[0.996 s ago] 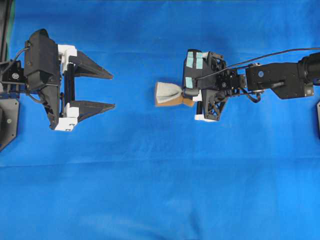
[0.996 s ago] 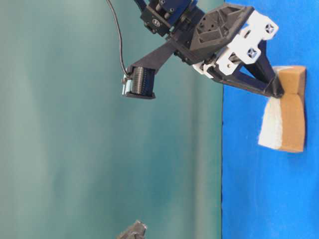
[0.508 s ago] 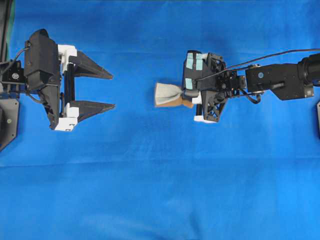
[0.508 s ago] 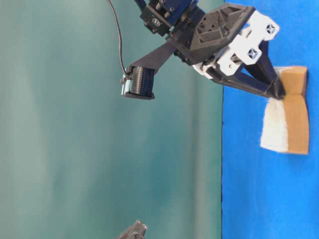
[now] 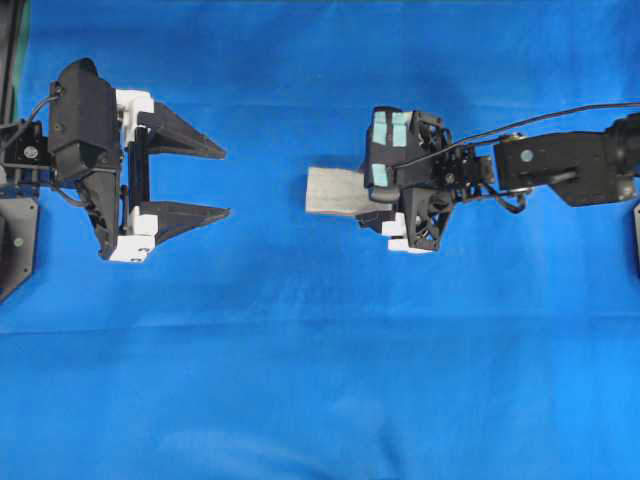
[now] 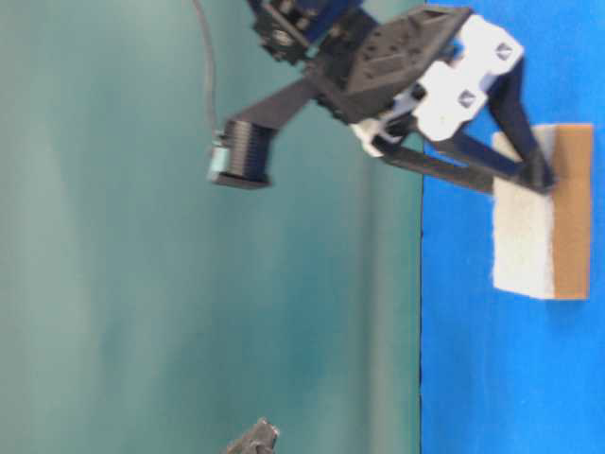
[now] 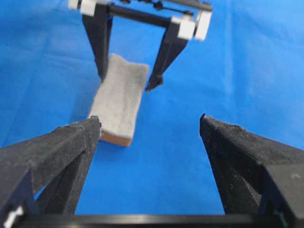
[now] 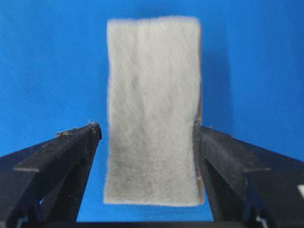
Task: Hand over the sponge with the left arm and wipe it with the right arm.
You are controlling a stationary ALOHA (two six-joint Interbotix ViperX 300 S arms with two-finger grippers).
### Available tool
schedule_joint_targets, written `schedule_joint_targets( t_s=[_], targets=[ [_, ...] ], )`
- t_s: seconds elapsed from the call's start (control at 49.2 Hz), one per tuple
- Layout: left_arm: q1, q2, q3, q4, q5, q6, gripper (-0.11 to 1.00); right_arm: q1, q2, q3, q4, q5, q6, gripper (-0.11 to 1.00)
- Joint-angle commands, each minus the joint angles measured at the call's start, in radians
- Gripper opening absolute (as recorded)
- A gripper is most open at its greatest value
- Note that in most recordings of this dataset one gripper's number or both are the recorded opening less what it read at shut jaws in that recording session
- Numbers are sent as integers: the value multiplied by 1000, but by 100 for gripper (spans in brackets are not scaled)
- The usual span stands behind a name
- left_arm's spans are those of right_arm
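Since 1 second ago, the right arm's gripper [image 5: 372,205] has spread its fingers [image 8: 71,156] apart, so the pinched sponge [image 5: 333,191] now lies flat, whitish face up, on the blue bench [image 5: 320,380] at frame centre. At far left, the left arm's gripper [image 5: 222,183] stays wide apart, holding nothing.

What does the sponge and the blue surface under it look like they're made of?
The sponge: a whitish-grey, fuzzy, matte scouring face, probably fibre felt, over a thick tan-orange layer that looks like foam. The blue surface: matte cloth, judging by its fine weave and soft wrinkles.
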Motion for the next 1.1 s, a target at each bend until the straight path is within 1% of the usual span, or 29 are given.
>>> schedule_joint_targets(
  t_s=[0.0, 0.244, 0.407, 0.569, 0.915, 1.077],
  targets=[
    [-2, -5, -8, 0, -3, 2, 82, 3, -72, -21, 2, 17, 0, 73],
    [-2, -5, -8, 0, -3, 2, 82, 3, -215, -14, -2, 104, -5, 73],
    [-3, -5, -8, 0, -2, 2, 82, 12, -308, 9, -2, 112, -5, 73],
    [-2, -5, -8, 0, -3, 2, 82, 14, -322, 21, 2, 91, 0, 73],
    [-2, -6, -9, 0, -21, 2, 81, 20, -324, 28, 5, 86, 3, 73],
    [-2, -52, -5, 0, 2, -5, 81, 34, -413, 66, 8, 106, 3, 73]
  ],
)
